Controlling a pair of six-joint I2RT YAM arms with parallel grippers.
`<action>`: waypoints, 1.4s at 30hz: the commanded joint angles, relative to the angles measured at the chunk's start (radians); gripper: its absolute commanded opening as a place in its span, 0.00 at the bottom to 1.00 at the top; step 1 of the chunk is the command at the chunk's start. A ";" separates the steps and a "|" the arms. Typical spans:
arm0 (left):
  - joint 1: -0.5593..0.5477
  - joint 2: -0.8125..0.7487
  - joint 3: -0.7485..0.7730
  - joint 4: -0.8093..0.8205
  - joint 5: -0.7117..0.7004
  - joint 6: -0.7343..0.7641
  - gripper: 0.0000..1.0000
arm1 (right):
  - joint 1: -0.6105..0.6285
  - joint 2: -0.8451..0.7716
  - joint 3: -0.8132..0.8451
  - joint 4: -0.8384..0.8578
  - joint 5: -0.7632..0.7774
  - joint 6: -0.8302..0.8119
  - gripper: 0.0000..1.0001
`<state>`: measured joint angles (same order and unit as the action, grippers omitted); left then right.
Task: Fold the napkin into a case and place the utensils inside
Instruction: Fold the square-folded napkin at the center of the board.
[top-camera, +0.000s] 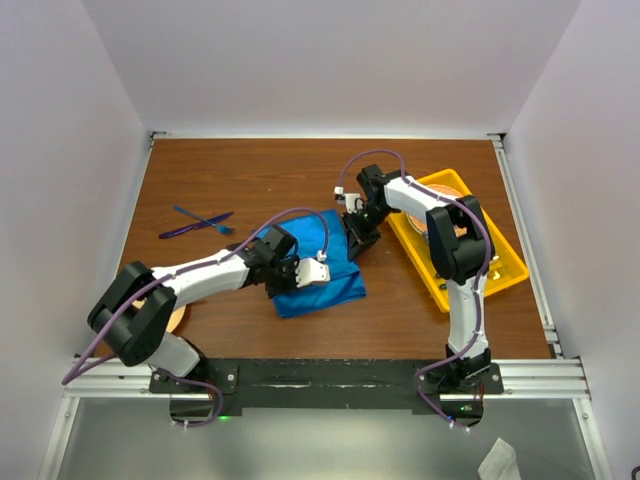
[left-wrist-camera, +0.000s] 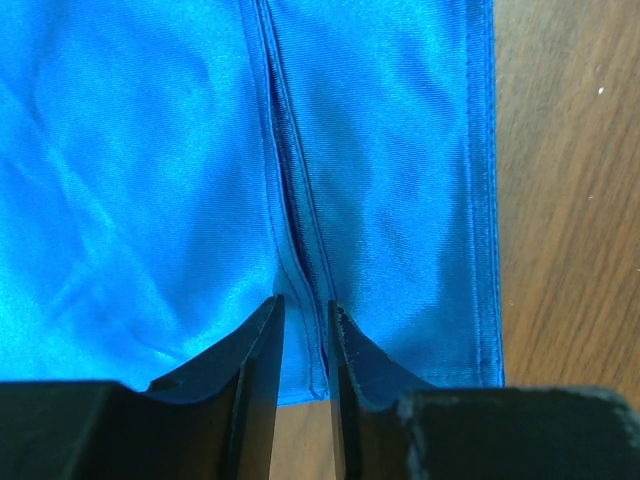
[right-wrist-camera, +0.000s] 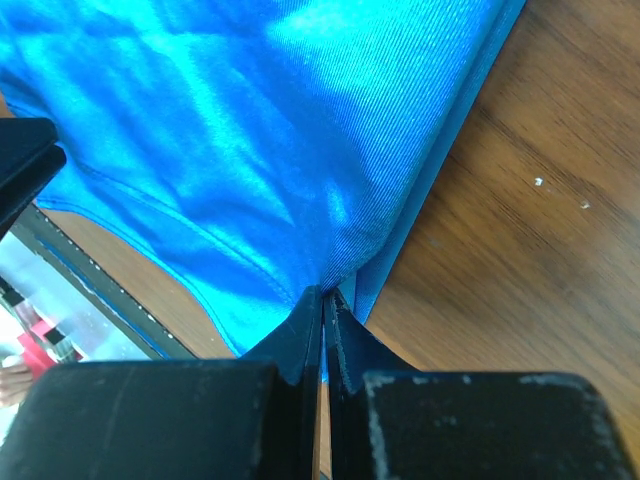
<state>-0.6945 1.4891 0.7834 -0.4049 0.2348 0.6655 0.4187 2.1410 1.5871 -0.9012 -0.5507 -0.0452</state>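
The right gripper (right-wrist-camera: 322, 299) has its fingers pressed together on the napkin (right-wrist-camera: 250, 150), pinching its right-hand edge, probably to lift that side over for a fold. The left gripper (left-wrist-camera: 305, 325) stands slightly spread, astride a raised hem ridge close to one napkin edge (no bite on it that I can see). Only the wrist views show these holds. Only the top view shows the utensils (top-camera: 205, 221), well apart to the napkin's far left, and the yellow tray (top-camera: 503, 258) just right of it.
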 joint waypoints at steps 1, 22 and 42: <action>-0.003 0.008 -0.016 0.031 -0.022 0.009 0.29 | -0.001 -0.003 0.019 -0.018 -0.035 -0.016 0.00; -0.003 -0.026 0.013 -0.018 -0.034 0.025 0.20 | -0.012 -0.021 0.062 -0.068 -0.035 -0.042 0.39; -0.003 0.003 0.031 -0.009 -0.026 0.006 0.29 | 0.064 -0.116 0.021 -0.030 0.156 0.079 0.45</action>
<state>-0.6952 1.4940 0.7876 -0.4168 0.2008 0.6731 0.4576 2.0686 1.6249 -0.9478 -0.4355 -0.0208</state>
